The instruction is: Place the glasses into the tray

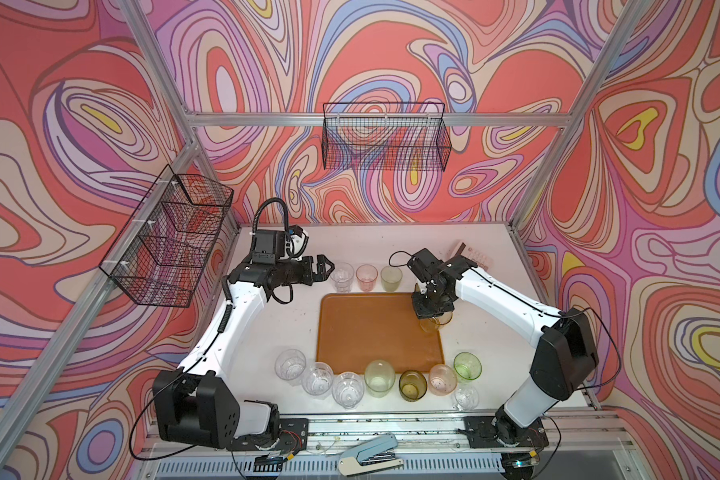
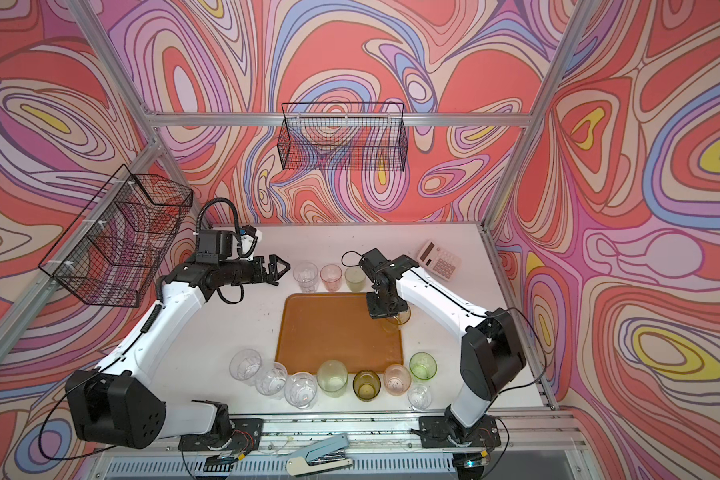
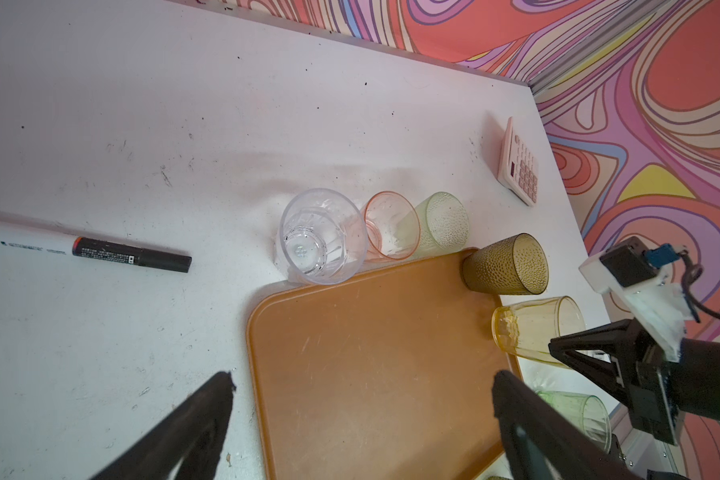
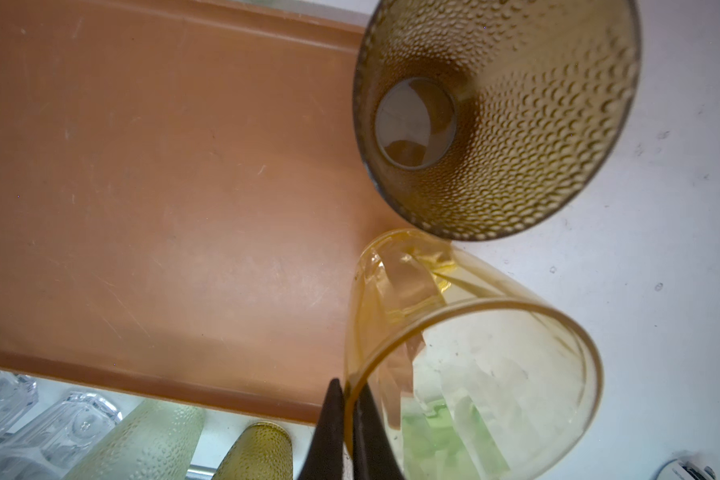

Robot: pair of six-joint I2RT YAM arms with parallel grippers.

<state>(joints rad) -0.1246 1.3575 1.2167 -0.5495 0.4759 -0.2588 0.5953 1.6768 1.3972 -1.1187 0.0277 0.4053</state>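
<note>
The orange-brown tray lies flat mid-table. My right gripper is shut on the rim of an amber-yellow glass, which stands tilted at the tray's right edge. An olive-brown dimpled glass stands just behind it at the tray's far right corner. My left gripper is open and empty, left of a back row of glasses: clear, pink, pale green. Several more glasses line the tray's front edge, from a clear one to a bright green one.
A pink calculator lies at the back right. A marker pen lies on the table left of the back row. A stapler rests on the front rail. Black wire baskets hang on the back wall and left wall.
</note>
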